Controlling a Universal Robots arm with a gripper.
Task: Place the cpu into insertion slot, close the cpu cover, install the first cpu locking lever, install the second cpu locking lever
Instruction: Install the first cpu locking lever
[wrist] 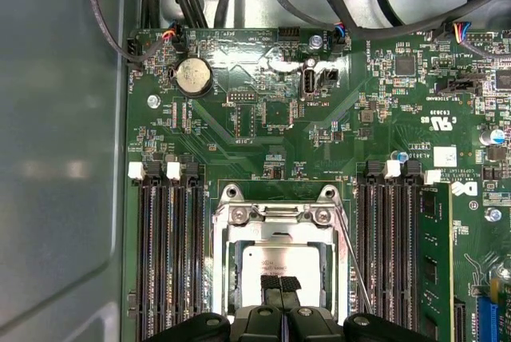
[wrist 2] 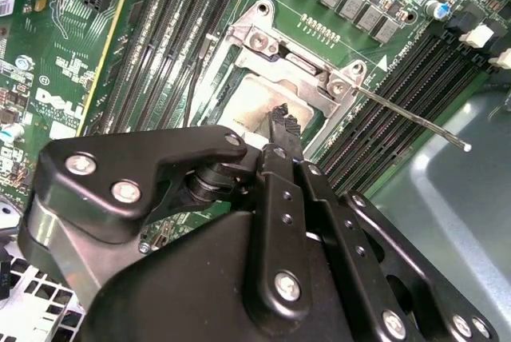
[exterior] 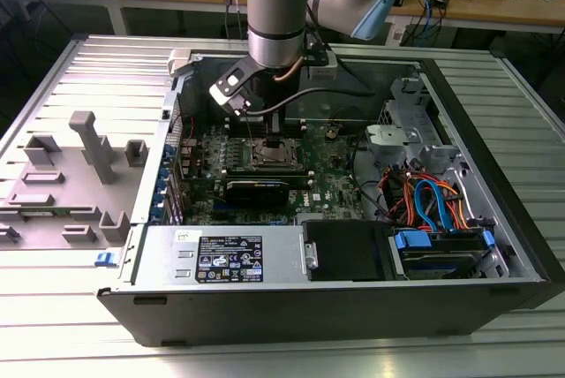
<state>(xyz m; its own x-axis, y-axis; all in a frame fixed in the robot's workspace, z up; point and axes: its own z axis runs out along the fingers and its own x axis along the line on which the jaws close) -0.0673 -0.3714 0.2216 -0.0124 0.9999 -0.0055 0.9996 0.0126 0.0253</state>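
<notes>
The computer case (exterior: 265, 316) lies open on the table (exterior: 88, 343). The socket sits on the green board (wrist: 263, 118), away from the board's edges and between two banks of memory slots (wrist: 172, 262). The cpu (wrist: 275, 262) lies in the socket, its silver top showing through the open middle of the cpu cover (wrist: 276, 228), which looks lowered around it. I cannot tell whether the cover is fully flat.

The fingers (wrist: 271, 284) are drawn together with nothing between them. Their toothed tips sit on or just above the cpu's top, at the side far from the cover's hinge.

One locking lever (wrist 2: 415, 122) is not yet latched. Its thin rod sticks out free from the hinge corner of the socket, slanting over the memory slots on that side. I cannot tell the state of the other lever.

The main risk, as I judge it, is pressure in the wrong place. The ridged tips bearing on the bare metal top could scratch it. If the chip is not sitting square, they could push it crooked in the socket.

If the cover is sitting a little proud, a lever forced over it may miss its catch and spring back. The rod is thin, round and probably springy, so closed tips could slide off it and hit the memory slots or the small parts on the board beside the socket.
</notes>
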